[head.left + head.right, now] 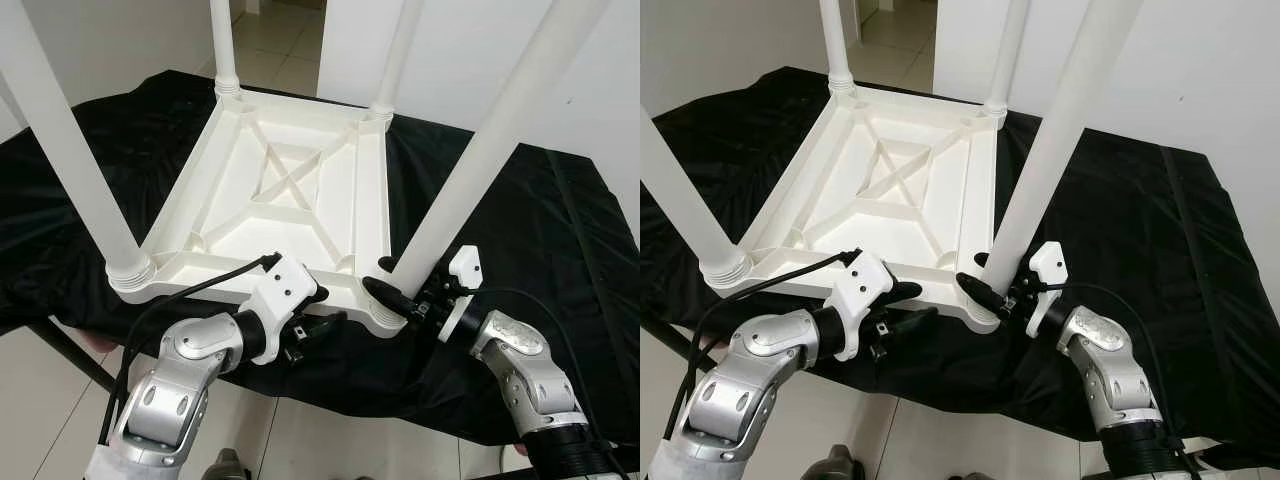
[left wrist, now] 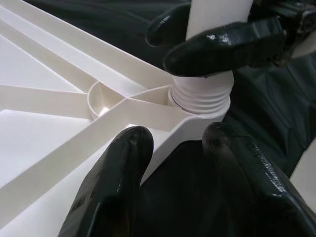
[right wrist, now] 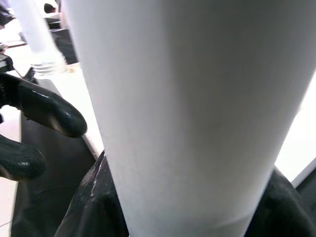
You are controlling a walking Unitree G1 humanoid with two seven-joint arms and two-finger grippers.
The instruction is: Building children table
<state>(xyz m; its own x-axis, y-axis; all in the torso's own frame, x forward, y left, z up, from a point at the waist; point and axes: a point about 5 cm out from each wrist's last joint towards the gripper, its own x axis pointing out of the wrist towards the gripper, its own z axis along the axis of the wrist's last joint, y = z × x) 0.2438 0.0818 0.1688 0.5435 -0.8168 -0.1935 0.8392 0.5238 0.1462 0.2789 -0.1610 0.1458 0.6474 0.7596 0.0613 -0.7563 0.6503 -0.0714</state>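
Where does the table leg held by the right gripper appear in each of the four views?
Left eye view: leg, right of centre.
Right eye view: leg, centre.
Left wrist view: top, threaded base under the right gripper's fingers.
Right wrist view: close, centre.
Shared landmark: upturned white tabletop.

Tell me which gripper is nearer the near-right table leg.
Right. The right gripper is clamped around the leg just above its threaded base; the left gripper sits beside it at the tabletop's near edge.
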